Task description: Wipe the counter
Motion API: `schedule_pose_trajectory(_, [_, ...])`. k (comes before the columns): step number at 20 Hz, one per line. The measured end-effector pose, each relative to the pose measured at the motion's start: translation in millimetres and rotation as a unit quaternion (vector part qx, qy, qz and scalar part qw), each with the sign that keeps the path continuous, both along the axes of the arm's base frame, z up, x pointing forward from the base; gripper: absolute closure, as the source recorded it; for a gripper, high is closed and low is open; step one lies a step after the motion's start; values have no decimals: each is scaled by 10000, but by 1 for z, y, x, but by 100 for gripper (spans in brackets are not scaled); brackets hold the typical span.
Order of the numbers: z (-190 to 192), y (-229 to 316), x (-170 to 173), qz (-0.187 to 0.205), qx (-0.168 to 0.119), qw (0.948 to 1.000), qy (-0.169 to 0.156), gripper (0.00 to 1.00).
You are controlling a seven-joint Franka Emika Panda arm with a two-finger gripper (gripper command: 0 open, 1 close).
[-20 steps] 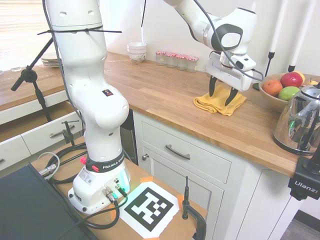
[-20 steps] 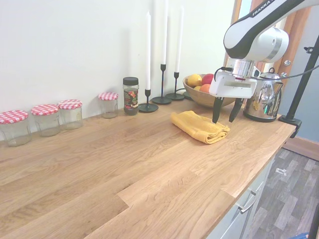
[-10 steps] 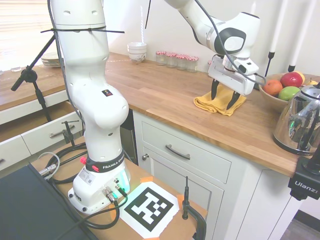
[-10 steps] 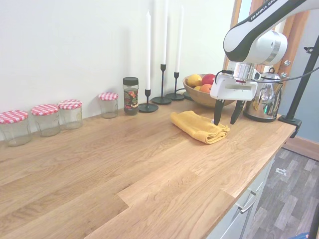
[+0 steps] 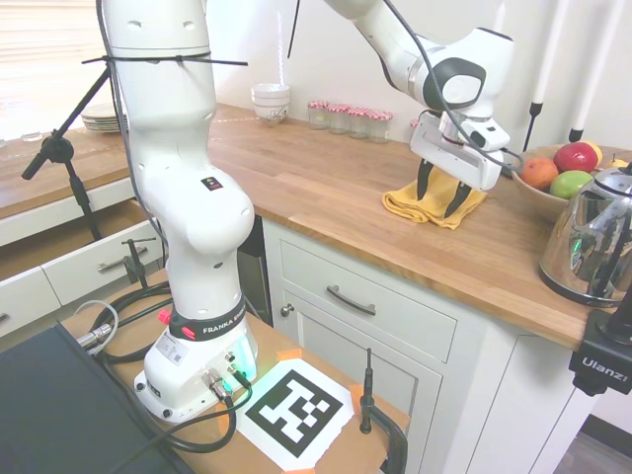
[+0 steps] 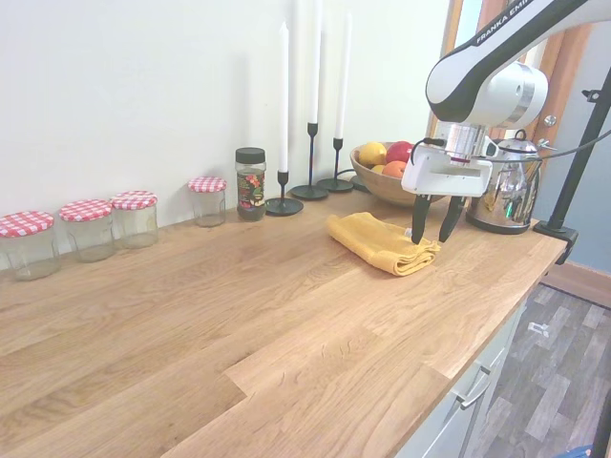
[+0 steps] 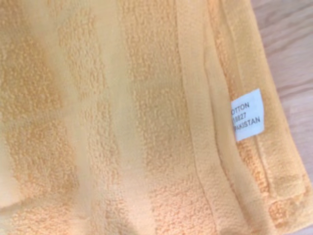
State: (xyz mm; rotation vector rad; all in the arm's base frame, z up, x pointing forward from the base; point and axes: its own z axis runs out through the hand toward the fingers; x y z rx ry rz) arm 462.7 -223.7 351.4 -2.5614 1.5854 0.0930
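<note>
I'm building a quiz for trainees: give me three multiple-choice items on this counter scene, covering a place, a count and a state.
1. Where is the cloth?
A. In the fruit bowl
B. On the counter under the gripper
C. On the floor

2. How many red-checked jars stand along the wall?
A. Two
B. Four
C. Six

3. The jaws are:
A. Open above the cloth
B. Shut on the cloth
C. Shut on a candle

Key: B, it lies folded beneath the gripper; B, four lids show; A, the jaws stand spread.

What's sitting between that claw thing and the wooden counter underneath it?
A folded yellow towel lies on the counter right under the open gripper. Both exterior views show it, and it fills the wrist view, white label included.
</note>
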Motion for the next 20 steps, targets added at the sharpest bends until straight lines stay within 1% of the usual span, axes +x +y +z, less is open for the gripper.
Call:
schedule_pose_trajectory(12, [-4,-1,-1,2,24,10000,31,100])
schedule_pose_trajectory(20, [-4,-10,-6,23,96,9999,-33,100])
